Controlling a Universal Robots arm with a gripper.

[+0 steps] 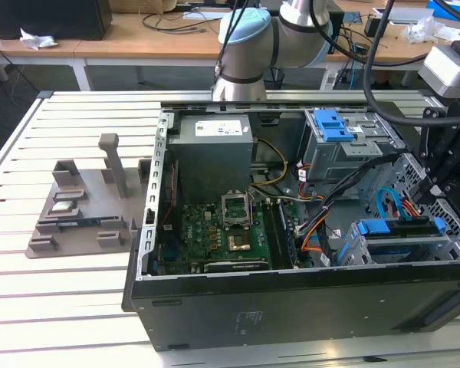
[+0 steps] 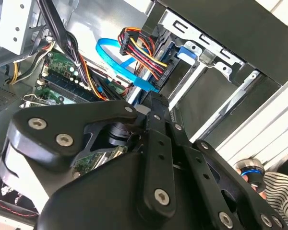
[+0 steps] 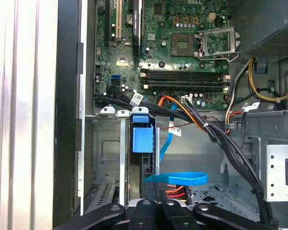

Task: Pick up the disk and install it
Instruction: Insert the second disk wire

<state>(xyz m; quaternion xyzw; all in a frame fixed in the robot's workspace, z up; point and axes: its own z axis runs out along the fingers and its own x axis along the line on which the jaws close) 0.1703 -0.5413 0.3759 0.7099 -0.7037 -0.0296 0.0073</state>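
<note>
An open computer case (image 1: pixel 291 307) is seen lying on its side on the slatted white bench (image 1: pixel 61 307), towards the bench edge at the exterior view's right. The disk (image 1: pixel 402 234), edged by its blue bracket, is seated in the drive cage (image 1: pixel 353 249) at the case's lower corner nearest the exterior view's right; in the first wrist view the disk (image 3: pixel 143 139) is seen edge-on within the grey metal bay, its blue tab uppermost. The black claw (image 1: pixel 437 184) is positioned just above that cage, close to the disk; its fingers are pressed together, and no contact with the disk can be confirmed. A blue ribbon cable (image 3: pixel 175 178) and a bundle of red, yellow and orange wires (image 2: pixel 139 50) are seen beside the bay. The green motherboard (image 1: pixel 222 238) is exposed in the middle of the case, with a grey power-supply box (image 1: pixel 215 153) beyond it. A grey fixture (image 1: pixel 84 207) is placed on the bench right beside the case, towards the exterior view's left.
</note>
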